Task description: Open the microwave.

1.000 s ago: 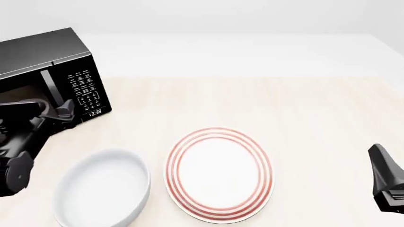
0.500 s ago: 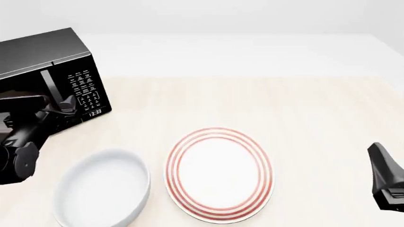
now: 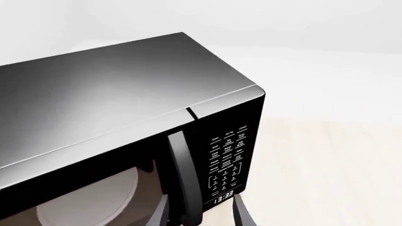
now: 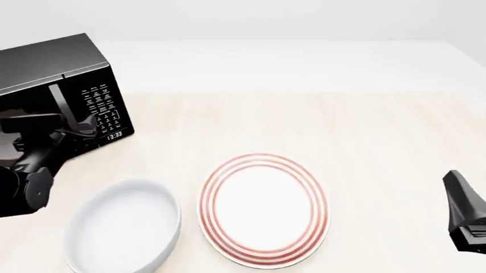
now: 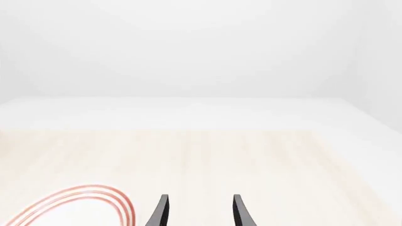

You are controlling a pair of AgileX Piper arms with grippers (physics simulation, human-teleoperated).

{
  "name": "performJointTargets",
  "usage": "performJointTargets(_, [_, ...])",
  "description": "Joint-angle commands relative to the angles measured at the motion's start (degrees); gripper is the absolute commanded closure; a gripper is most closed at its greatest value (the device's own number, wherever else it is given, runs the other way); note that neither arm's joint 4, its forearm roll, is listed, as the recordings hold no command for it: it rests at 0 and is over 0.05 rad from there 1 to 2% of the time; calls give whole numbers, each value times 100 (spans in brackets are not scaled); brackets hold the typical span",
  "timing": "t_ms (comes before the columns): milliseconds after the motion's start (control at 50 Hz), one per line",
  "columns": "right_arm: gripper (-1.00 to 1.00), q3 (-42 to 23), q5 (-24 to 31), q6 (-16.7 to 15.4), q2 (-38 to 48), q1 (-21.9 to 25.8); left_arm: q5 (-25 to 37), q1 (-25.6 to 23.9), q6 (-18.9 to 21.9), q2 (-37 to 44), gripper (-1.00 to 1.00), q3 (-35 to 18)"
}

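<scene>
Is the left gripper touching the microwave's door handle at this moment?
Cannot tell. In the left wrist view the left gripper has its fingers either side of the microwave handle, but the contact point is cropped; the front view is too dark.

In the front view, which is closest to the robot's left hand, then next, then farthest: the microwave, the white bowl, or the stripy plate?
1. The microwave: right at the left hand, far left.
2. The white bowl: below the hand, near the front edge.
3. The stripy plate: farthest, in the middle of the table.
</scene>
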Motion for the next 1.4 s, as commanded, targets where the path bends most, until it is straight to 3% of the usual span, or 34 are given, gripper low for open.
performJointTargets(20, [-100,-8,28,2,-22,-2,-39,-2,-24,163,-100,-59])
performJointTargets(940, [-100,-7,27,1,-18,-1,42,93,-51,402,-100,-241])
performJointTargets(960, [-100,-8,28,1,-21,0,46,103,-45,408,100,-246])
performJointTargets(1400, [-100,-8,28,0,-21,-1,35,160,69,369,100,-184])
